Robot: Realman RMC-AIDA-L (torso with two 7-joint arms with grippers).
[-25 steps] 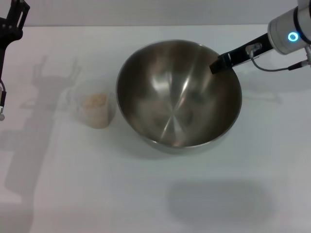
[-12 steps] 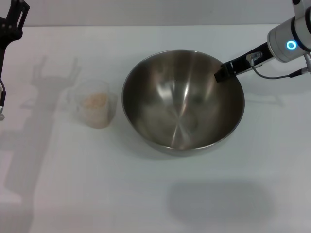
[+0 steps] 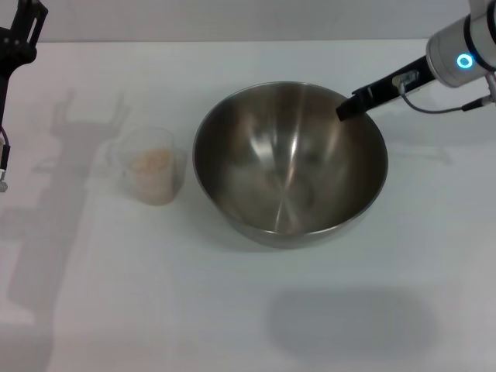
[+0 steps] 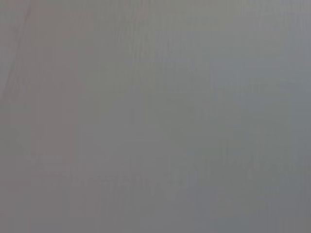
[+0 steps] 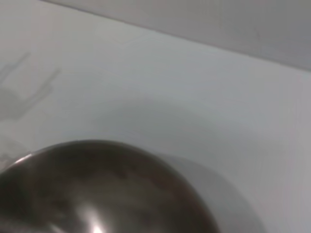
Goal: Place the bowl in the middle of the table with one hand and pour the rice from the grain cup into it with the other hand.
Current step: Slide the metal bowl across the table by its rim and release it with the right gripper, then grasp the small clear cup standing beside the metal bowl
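Steel bowl [image 3: 290, 163] mid-bench, right hand [image 3: 347, 107] at its far-right rim; grip state unclear.
Risk: rim snags on withdrawal, knocking cup [image 3: 152, 174]; left hand [image 3: 22, 27] parked far left.

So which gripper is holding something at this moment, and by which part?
The right gripper is at the far right rim of the bowl; whether it grips it cannot be told. The left gripper, parked at the far left, holds nothing.

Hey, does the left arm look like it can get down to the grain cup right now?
Probably yes. The grain cup stands in the open on the table, apart from the bowl, with nothing between it and the left tool at the far corner.
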